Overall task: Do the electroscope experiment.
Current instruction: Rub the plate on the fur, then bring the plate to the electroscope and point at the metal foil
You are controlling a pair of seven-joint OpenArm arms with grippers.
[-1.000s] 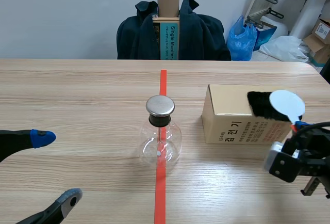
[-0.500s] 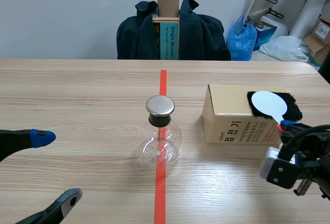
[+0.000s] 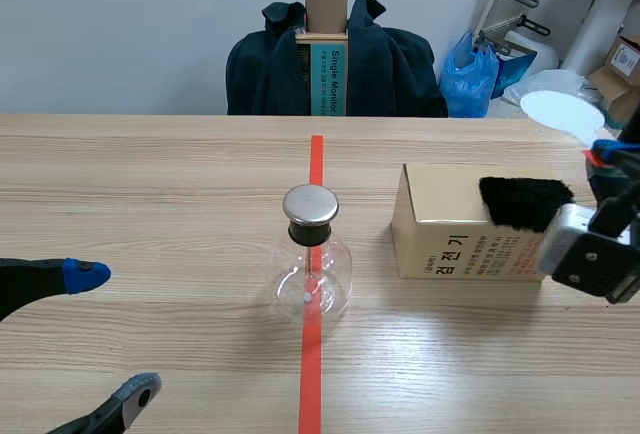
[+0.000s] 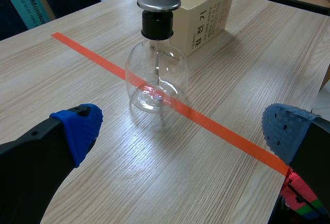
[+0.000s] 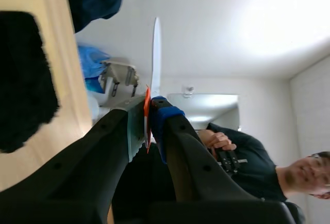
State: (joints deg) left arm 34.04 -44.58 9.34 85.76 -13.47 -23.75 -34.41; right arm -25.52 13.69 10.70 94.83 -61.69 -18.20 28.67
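Note:
The electroscope, a clear glass flask (image 3: 312,280) (image 4: 155,77) with a black neck and round metal cap (image 3: 310,205) (image 4: 159,1), stands on the red tape line at the table's middle. My left gripper (image 3: 105,334) (image 4: 180,126) stands open near the table's front left, with the flask ahead of it. My right gripper (image 3: 598,152) (image 5: 146,118) is raised at the right, shut on the red handle of a white disc paddle (image 3: 561,111) (image 5: 155,53). The paddle is lifted clear of the black fur pad (image 3: 524,201) (image 5: 23,79) on the cardboard box (image 3: 450,229) (image 4: 210,12).
A chair draped with a dark jacket (image 3: 335,59) and holding a cardboard box stands behind the table's far edge. Bags and boxes (image 3: 560,64) lie on the floor at the back right. A person (image 5: 242,159) shows behind my right gripper in the right wrist view.
My right gripper has risen and swung right, lifting the white paddle off the fur pad to well above the box. The left arm has hardly moved.

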